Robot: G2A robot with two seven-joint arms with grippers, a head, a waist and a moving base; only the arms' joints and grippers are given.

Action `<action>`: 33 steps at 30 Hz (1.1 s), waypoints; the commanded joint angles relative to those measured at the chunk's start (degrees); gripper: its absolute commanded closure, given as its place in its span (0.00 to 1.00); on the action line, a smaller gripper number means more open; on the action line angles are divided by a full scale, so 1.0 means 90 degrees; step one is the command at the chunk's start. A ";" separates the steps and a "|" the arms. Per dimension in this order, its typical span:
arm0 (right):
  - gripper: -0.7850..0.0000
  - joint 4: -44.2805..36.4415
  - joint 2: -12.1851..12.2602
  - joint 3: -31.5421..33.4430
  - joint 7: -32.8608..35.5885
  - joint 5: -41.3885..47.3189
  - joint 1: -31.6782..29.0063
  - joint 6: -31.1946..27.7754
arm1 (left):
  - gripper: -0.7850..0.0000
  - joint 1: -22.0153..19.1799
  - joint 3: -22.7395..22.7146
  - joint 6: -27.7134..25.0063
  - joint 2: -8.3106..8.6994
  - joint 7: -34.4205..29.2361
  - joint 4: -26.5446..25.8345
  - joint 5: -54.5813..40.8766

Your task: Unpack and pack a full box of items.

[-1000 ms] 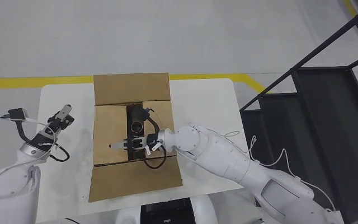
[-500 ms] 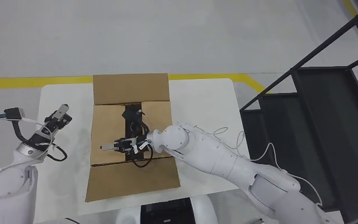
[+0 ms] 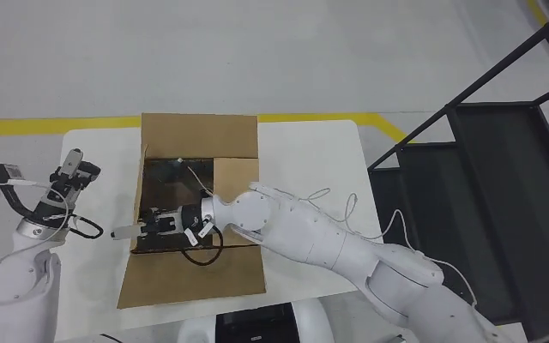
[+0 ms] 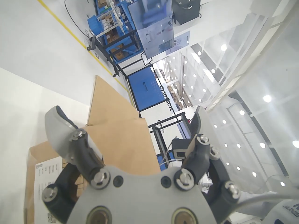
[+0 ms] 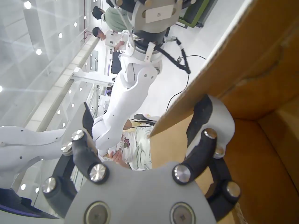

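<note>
Box [image 3: 199, 135] sits mid-table [image 3: 313, 154], far and near flaps folded outward. Right tool [image 3: 130, 230] is at the box's left side, fingers spread, with the edge of the left flap [image 5: 233, 54] between them, not clamped. Left tool [image 3: 75, 168] is released and holds nothing, above the table's left edge, apart from the box.

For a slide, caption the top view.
Open right gripper straddles the box flap; open left gripper beside the cardboard box.
</note>
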 commanded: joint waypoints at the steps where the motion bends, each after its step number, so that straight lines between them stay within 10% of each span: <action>1: 0.00 0.0294 -0.0252 -0.0195 0.0017 0.0151 0.0166 -0.0270 | 0.00 0.0019 -0.0063 -0.0041 -0.0002 0.0025 -0.0068 -0.0136; 19: 0.00 0.3528 -0.2301 -0.0980 0.0682 0.0962 0.0812 -0.1255 | 0.00 -0.0354 -0.0228 0.0576 0.0140 -0.1816 0.0257 -0.0810; 27: 0.00 0.4114 -0.2465 -0.0650 0.0716 0.0870 0.1080 -0.1571 | 0.00 -0.0329 -0.0061 0.0839 0.0152 -0.1223 0.0712 0.0412; 33: 0.00 0.4201 -0.2094 -0.0114 0.0359 0.0604 0.1158 -0.1944 | 0.00 -0.0496 0.0155 0.1131 0.0159 -0.1313 0.1329 0.0620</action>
